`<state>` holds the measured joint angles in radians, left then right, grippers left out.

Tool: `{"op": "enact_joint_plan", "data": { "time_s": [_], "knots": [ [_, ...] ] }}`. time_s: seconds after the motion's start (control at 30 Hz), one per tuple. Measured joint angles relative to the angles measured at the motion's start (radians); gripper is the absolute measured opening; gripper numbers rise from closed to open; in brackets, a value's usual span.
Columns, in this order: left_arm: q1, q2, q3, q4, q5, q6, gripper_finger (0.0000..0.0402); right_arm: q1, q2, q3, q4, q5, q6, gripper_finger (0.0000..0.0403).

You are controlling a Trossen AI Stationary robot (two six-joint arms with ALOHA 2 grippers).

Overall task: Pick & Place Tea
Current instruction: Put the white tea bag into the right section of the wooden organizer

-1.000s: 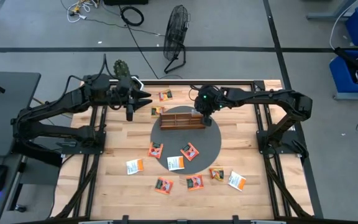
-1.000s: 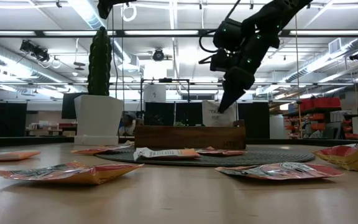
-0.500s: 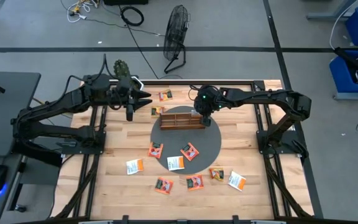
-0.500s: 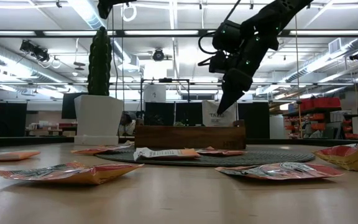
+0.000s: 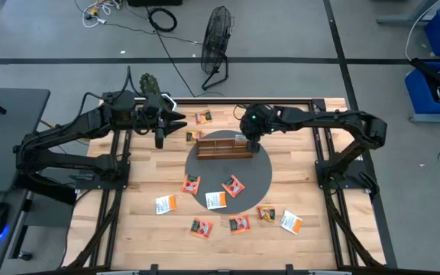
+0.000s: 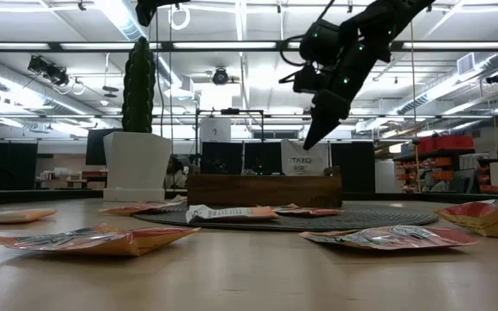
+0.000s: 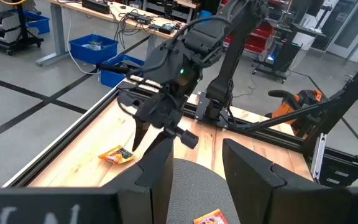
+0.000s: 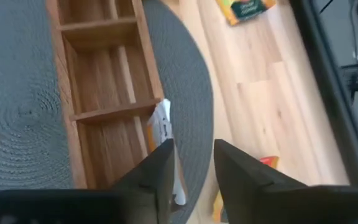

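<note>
The right gripper [image 5: 248, 143] hangs above the right end of the brown wooden slotted tray [image 5: 224, 145], its two dark fingers [image 8: 156, 172] parted and holding nothing. Below it a white tea-bag sachet [image 8: 162, 132] stands on edge in the tray's rightmost slot. The tray sits on a round grey woven mat [image 5: 262, 179]. The left gripper [image 5: 159, 140] waits at the table's far left, fingers apart and empty. Other orange-red sachets [image 5: 234, 186] lie scattered nearer.

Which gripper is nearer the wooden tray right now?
Right. The right gripper hangs just above the tray's right end; the left gripper waits off to the tray's left.
</note>
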<state>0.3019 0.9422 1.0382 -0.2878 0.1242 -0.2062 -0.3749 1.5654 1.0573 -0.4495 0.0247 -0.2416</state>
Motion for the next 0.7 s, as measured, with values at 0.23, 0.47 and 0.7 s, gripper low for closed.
{"op": "enact_joint_plan", "data": {
  "time_s": [0.23, 0.47, 0.7],
  "knots": [
    [0.000, 0.000, 0.001, -0.025, 0.000, -0.014, 0.0142, 0.044, -0.115, 0.000, -0.036, -0.007, 0.054, 0.0144],
    [0.000, 0.027, 0.001, -0.099, 0.000, -0.010, 0.0142, 0.146, -0.218, 0.002, -0.156, -0.043, 0.259, 0.0130],
    [-0.003, 0.074, 0.001, -0.081, 0.000, -0.017, 0.0142, 0.264, -0.273, 0.002, -0.374, -0.289, 0.435, 0.0088]
  ]
}}
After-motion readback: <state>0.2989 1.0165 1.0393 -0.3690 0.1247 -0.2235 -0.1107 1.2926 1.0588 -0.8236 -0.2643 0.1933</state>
